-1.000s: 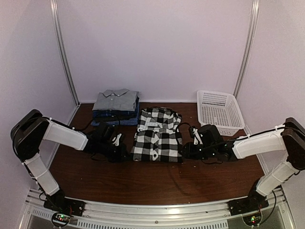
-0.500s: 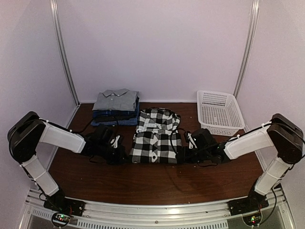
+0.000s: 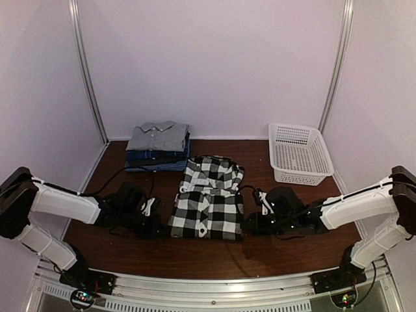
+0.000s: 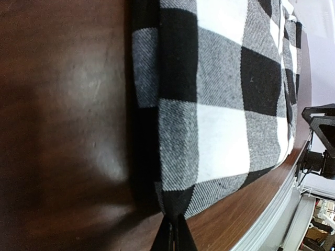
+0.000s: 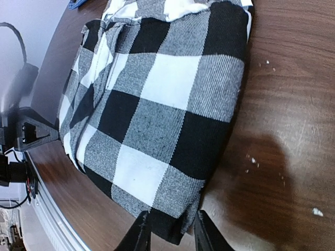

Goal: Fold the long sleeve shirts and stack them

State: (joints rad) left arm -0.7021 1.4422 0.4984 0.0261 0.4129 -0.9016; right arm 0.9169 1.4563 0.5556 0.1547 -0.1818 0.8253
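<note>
The folded black-and-white check shirt [image 3: 208, 203] lies on the brown table [image 3: 208, 257], collar end away from me. My left gripper [image 3: 161, 226] is at its near left corner and, in the left wrist view, the gripper [image 4: 174, 222] is shut on that corner of the check shirt [image 4: 220, 104]. My right gripper [image 3: 249, 225] is at the near right corner; in the right wrist view the gripper [image 5: 170, 227] has the thick folded corner of the shirt [image 5: 157, 94] between its part-open jaws. A plain grey shirt [image 3: 158, 135] tops a stack of folded blue shirts [image 3: 156, 159] at the back left.
A white lattice basket [image 3: 300, 153] stands at the back right against the wall. The table's near metal rail [image 3: 208, 286] runs just in front of the check shirt. The two arms lie low on the table on either side of the shirt.
Both grippers have slid toward the table's near edge, dragging the check shirt with them away from the stack. Both arms now lie lower and more folded back.
</note>
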